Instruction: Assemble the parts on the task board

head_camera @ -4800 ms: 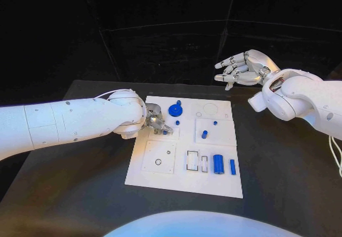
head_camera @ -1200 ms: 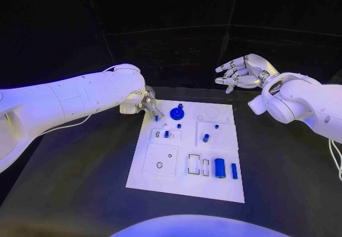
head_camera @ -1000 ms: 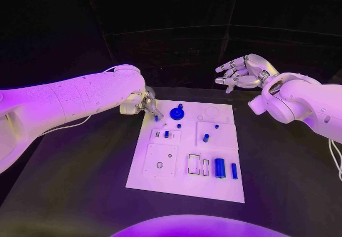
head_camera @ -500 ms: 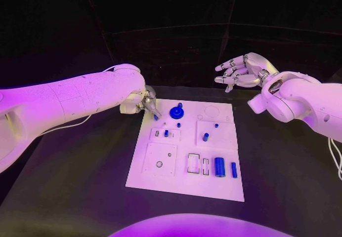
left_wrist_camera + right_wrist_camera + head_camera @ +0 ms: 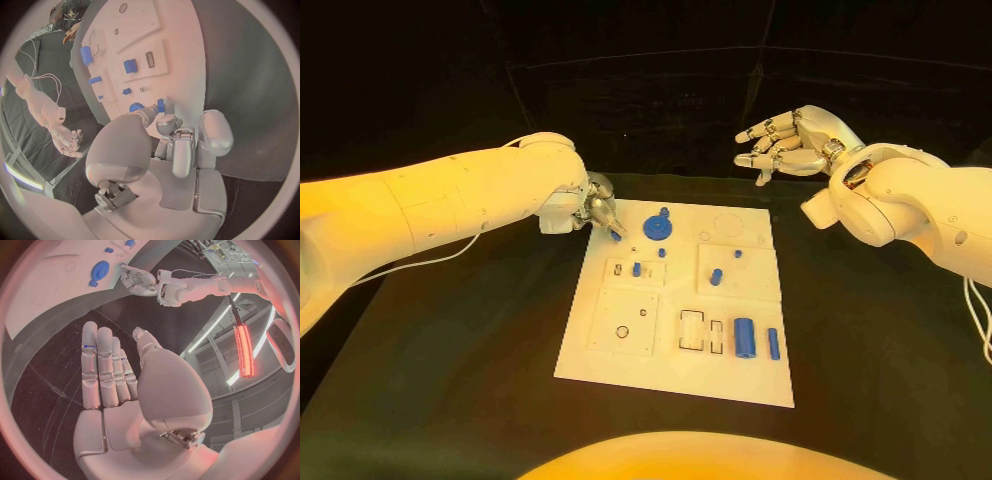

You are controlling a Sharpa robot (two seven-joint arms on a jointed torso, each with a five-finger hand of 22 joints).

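- The left hand is hovering over the far left corner of the task board, its fingers drawn together around a small blue part; in the left wrist view that piece is sitting right at the fingertips. It looks pinched, probably so it can be carried to a seat on the board.
- A round blue knob-like part is standing on the task board just beside that hand, toward the board's far middle. The hand is poised next to it, so the pinched piece may belong in a hole near there; which hole I cannot tell.
- The right hand is hanging in the air beyond the task board's far right corner, well apart from it, fingers spread and lightly curled, gripping nothing. In the right wrist view its fingers are lying side by side, straight. It seems to be kept out of the way while the other arm is working.
- Toward the near edge of the task board, a fat blue cylinder and a thinner blue rod are lying side by side, apparently waiting to be assembled.
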